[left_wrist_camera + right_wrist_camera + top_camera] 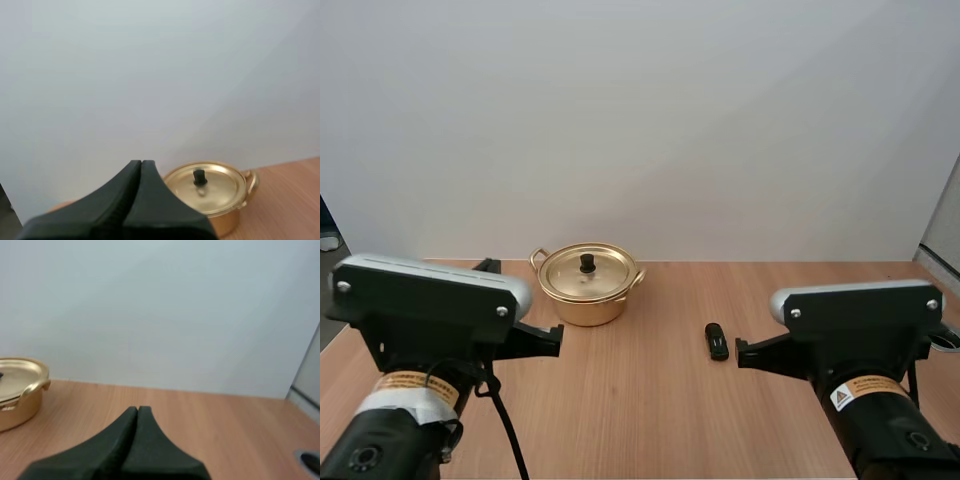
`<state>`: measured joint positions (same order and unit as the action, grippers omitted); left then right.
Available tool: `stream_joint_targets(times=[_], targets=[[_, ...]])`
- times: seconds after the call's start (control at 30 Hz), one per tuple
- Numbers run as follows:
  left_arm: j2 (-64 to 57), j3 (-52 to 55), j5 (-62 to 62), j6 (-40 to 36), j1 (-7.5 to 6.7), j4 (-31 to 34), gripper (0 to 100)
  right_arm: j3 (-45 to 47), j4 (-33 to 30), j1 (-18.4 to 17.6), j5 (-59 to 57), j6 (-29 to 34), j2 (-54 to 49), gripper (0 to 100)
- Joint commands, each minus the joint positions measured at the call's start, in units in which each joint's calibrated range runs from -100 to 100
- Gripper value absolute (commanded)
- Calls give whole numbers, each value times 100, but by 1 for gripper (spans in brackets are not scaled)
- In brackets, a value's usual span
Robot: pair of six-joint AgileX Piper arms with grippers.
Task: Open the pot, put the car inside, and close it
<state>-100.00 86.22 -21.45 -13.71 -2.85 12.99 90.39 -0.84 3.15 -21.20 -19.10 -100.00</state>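
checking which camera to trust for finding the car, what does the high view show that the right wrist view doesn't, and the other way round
High view's own: the black car lying on the table to the right of the pot, apart from it, and the pot seen whole. Right wrist view's own: the right gripper close up, fingers together as one dark wedge, shut on nothing. Shared: the gold pot with its lid on, and the wooden table.

High cam rear, above, looks fwd/down; wrist cams low, face fwd; all share pot (587, 287).
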Motion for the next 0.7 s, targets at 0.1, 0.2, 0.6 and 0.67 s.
stream_joint_targets(times=[0.1, 0.2, 0.6, 0.67], targets=[[219, -2163, -594, 427, 168, -448, 0, -1774, -639, -48, -1461, -71, 14, 0], [1294, -2555, -1565, 1922, 168, -1667, 0, -2136, 365, -76, -1970, -1099, 384, 0], [6220, -4663, -4932, 3550, 168, -3001, 0, -2236, 2076, 90, -4205, -2621, 1741, 0], [6633, -4878, -4932, 3541, 168, -3001, 0, -2236, 2076, 90, -4220, -2541, 1753, 0]])
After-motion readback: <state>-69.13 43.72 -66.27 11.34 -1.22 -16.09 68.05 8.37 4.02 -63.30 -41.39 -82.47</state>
